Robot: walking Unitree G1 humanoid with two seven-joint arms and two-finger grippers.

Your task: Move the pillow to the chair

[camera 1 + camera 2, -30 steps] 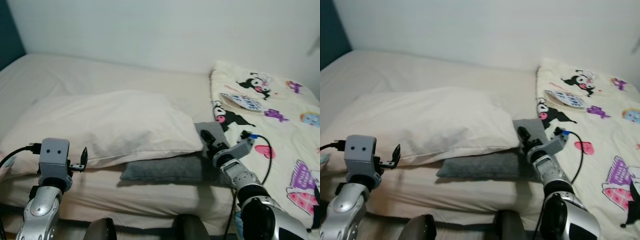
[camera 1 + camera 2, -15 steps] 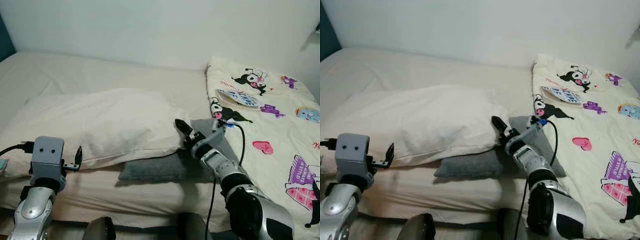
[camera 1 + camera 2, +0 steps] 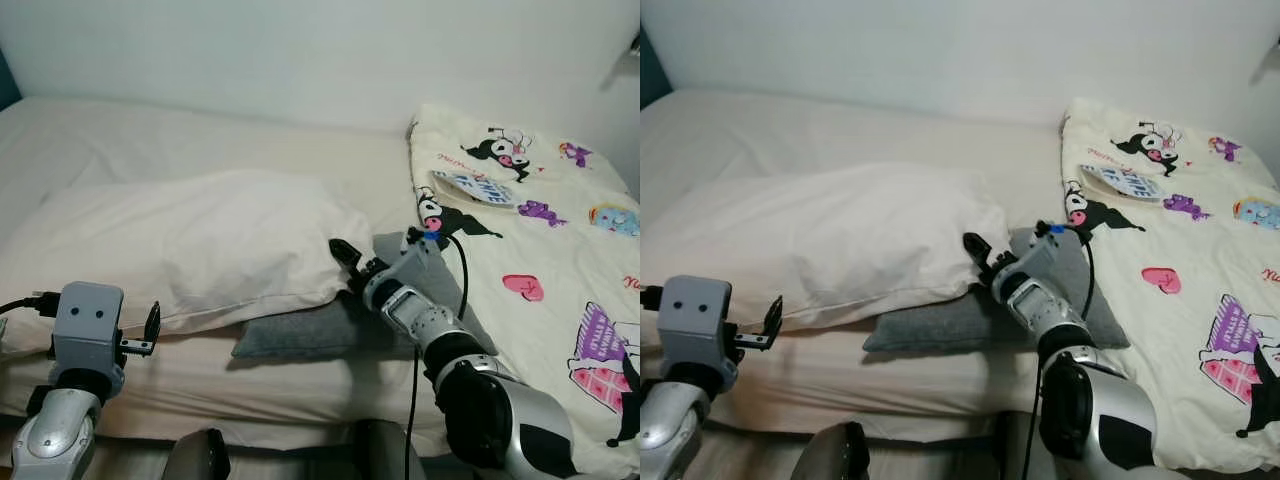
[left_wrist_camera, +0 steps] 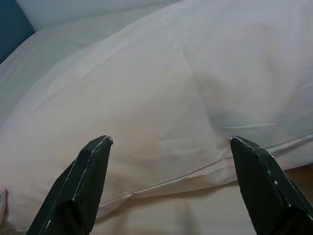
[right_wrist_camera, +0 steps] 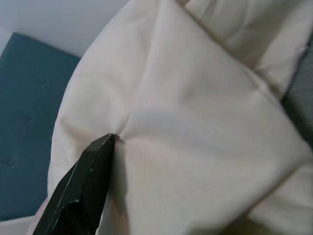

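pressing right gripper (image 3: 342, 251) into pillow (image 3: 190, 240) | its fingers: unclear | left gripper (image 4: 168, 142) fingers spread near pillow

On the bed (image 3: 200, 130) before you, the pillow (image 3: 190, 245) lies left, overlapping a cushion (image 3: 300, 335) beneath its near right corner. A blanket (image 3: 540, 260) covers the bed's right side, a packet (image 3: 475, 187) lying on it.

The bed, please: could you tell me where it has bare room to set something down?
The widest free patch is bare sheet between the white pillow and the wall. A narrower strip runs along the mattress front, below the pillow. It is crowded where the right gripper presses the pillow's corner over the grey cushion, beside the cartoon blanket.
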